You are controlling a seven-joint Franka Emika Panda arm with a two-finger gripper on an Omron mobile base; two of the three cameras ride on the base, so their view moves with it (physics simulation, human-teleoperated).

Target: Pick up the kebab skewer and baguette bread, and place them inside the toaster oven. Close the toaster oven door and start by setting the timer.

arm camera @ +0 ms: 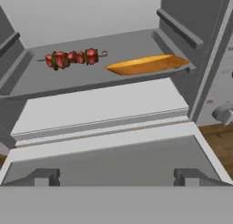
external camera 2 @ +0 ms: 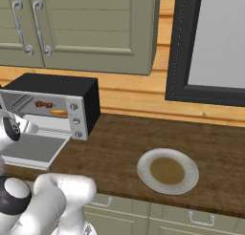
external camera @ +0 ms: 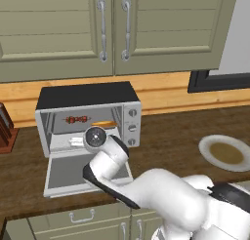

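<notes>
So the toaster oven [external camera: 88, 118] is sitting on the wooden counter [external camera: 180, 131] under the green cabinets [external camera: 112, 29], with its door [external camera: 73, 173] hanging all the way down and flat out in front, and a round plate [external camera 2: 168, 171] is sitting well off to its right. The gripper [arm camera: 116, 178] is hovering just over that dropped door with its fingers spread wide apart and gripping nothing. Inside, on the upper rack, the baguette bread [arm camera: 148, 64] is lying on the right and the kebab skewer [arm camera: 73, 58] is lying just beside it on the left.
</notes>
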